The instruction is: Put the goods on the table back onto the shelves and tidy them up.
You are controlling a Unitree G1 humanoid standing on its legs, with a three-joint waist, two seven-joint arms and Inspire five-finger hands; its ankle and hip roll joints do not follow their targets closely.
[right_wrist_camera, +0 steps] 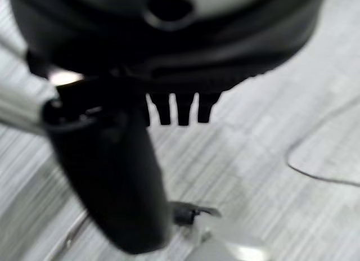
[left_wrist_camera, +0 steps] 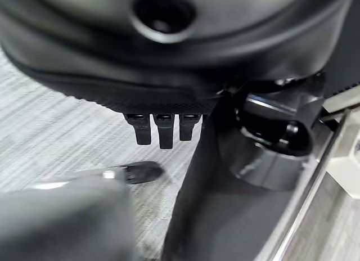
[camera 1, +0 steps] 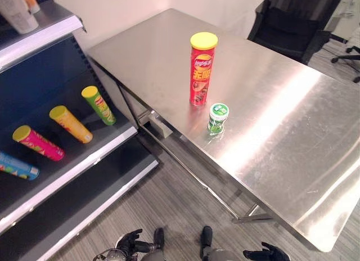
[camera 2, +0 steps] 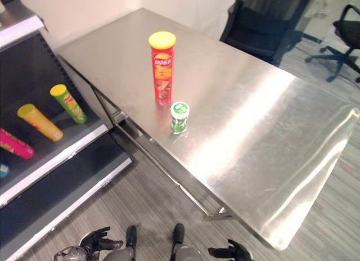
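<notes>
A tall red chip can [camera 1: 201,70] with a yellow lid stands upright on the steel table [camera 1: 292,120]. A small green-lidded jar [camera 1: 217,118] stands just in front of it, near the table's edge. On the dark shelf [camera 1: 84,154] to the left stand a green can [camera 1: 99,105], an orange can [camera 1: 70,124], a pink can [camera 1: 38,143] and a blue can [camera 1: 18,167]. My left hand [camera 1: 130,241] hangs low over the floor, fingers straight and empty. My right hand [camera 1: 269,253] also hangs low, relaxed and holding nothing.
An upper shelf [camera 1: 39,30] at the far left carries pale containers [camera 1: 17,12]. A black office chair [camera 1: 292,25] stands behind the table, and another chair [camera 2: 346,41] is at the far right. Grey wood-look floor [camera 1: 169,210] lies between shelf and table.
</notes>
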